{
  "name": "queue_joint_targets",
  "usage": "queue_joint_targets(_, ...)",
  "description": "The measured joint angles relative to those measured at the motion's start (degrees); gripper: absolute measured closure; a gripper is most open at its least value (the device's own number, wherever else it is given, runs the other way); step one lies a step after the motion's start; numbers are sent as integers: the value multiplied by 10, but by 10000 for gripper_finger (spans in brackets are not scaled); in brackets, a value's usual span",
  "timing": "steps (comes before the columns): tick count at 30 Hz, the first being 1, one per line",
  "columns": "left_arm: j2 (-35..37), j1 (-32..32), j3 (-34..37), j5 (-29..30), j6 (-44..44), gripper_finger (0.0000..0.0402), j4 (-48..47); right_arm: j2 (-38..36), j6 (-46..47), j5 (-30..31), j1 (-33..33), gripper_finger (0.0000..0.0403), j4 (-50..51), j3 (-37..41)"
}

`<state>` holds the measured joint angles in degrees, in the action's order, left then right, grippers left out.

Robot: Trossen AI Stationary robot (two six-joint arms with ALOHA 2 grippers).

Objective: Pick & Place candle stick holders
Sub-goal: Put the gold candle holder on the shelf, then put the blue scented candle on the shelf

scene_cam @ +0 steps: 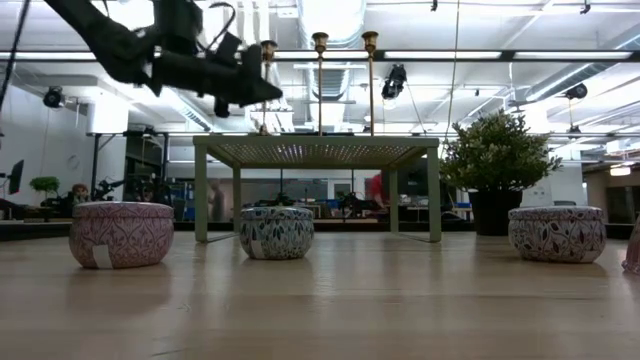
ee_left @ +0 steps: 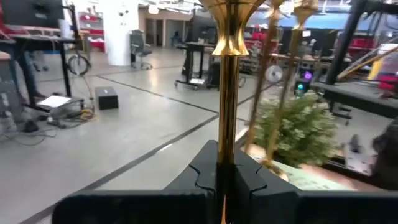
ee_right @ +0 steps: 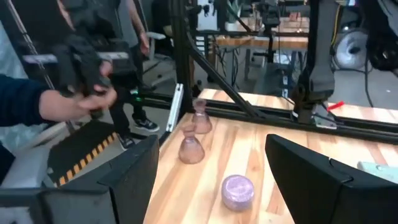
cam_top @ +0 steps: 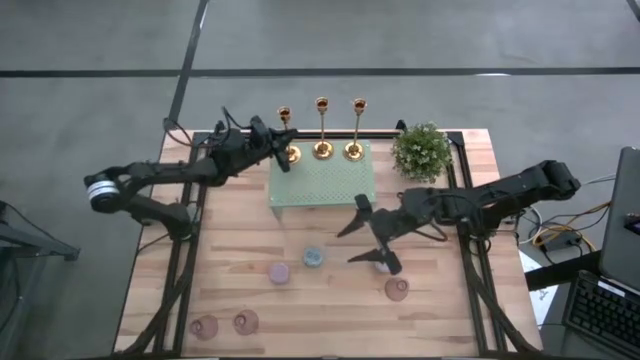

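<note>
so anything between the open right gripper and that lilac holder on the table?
Nothing visible. In the right wrist view the lilac holder sits on bare wood ahead of the open right gripper, in line with the gap between its fingers. The two pink holders stand farther off, beyond it.

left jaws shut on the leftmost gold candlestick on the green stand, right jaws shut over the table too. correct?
Half right. The left gripper does clamp the leftmost gold candlestick on the green stand, but the right gripper has its jaws open and empty; the right wrist view shows the gap.
</note>
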<state>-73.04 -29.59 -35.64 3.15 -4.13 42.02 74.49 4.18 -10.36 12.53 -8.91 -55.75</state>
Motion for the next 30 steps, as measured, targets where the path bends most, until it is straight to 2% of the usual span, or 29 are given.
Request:
queue_joint_targets(8, -67, -23, -7, -15, -1, 389, 44, -31, 17, 0, 0, 109, -37, 44)
queue_joint_targets(18, -91, -24, -8, -20, 9, 371, 31, -27, 17, 0, 0, 116, -39, 53)
queue_joint_targets(23, -80, -24, -8, -22, 11, 334, 28, -25, 18, 0, 0, 109, -39, 52)
queue_joint_targets(27, -75, -24, -7, -22, 7, 284, 12, -23, 19, -1, 0, 109, -38, 53)
queue_joint_targets(30, -52, -24, -7, -29, 11, 243, -42, -23, 24, -1, 0, 113, -37, 54)
